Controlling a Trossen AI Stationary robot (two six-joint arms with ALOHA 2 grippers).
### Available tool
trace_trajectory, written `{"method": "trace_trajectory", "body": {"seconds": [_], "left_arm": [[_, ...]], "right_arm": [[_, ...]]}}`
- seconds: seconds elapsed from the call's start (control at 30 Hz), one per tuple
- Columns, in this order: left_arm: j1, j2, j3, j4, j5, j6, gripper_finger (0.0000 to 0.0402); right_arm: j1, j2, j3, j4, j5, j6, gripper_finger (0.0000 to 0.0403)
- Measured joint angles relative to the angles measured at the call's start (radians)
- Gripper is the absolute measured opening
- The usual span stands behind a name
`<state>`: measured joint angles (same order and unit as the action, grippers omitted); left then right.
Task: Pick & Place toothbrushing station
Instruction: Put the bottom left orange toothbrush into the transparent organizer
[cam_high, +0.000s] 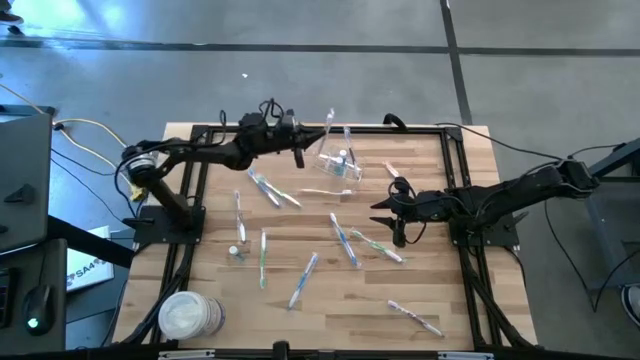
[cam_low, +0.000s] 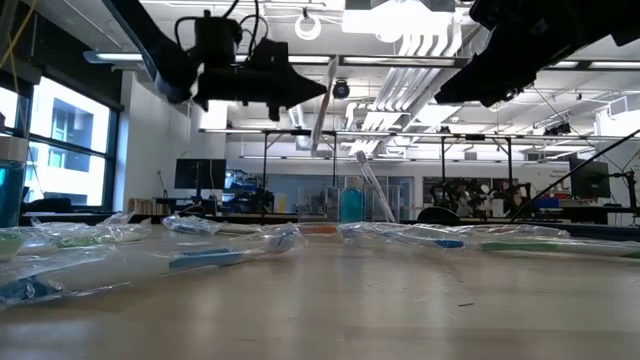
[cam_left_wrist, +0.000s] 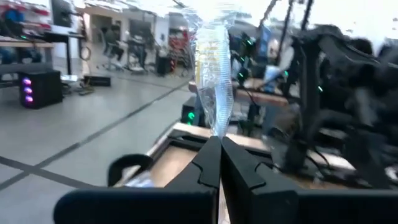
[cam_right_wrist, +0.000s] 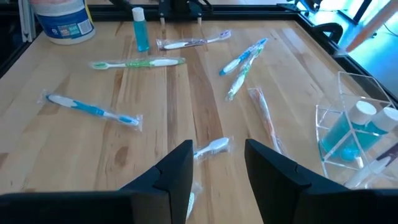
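A clear holder sits at the far side of the counter with a blue bottle inside. Wrapped toothbrushes lie flat, spread all over the wood. One wrapped toothbrush stands up in the air, pinched in the left pincer.

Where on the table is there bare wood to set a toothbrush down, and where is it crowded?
Bare wood lies along the table's right edge, above the wrapped toothbrush near the front right corner, and at front centre between that brush and the white tub. It is crowded mid-table and around the clear plastic holder.
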<state>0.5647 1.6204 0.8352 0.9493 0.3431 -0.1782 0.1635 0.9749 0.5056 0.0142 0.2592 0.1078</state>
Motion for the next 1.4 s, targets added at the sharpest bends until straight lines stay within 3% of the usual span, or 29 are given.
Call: {"method": "trace_trajectory", "body": {"seconds": [0.2, 0.37, 0.67, 0.87, 1.4], "left_arm": [[0.064, 0.061, 0.001, 0.086, -0.012, -0.084, 0.0], [0.063, 0.104, 0.002, 0.08, -0.141, -0.099, 0.0], [0.041, 0.146, 0.046, 0.093, -0.113, -0.092, 0.0], [0.051, 0.146, 0.057, 0.031, -0.169, -0.113, 0.0], [0.044, 0.246, 0.079, 0.106, -0.141, -0.145, 0.0]], "right_arm": [[0.0, 0.013, 0.0, 0.004, 0.0, -0.007, 0.0138], [0.0, 0.068, 0.0, 0.034, 0.0, -0.042, 0.0138], [-0.016, 0.145, 0.0, 0.157, 0.056, -0.105, 0.0138], [-0.015, 0.145, 0.0, 0.162, 0.056, -0.105, 0.0138], [-0.015, 0.145, 0.0, 0.159, 0.056, -0.131, 0.0138]]}}
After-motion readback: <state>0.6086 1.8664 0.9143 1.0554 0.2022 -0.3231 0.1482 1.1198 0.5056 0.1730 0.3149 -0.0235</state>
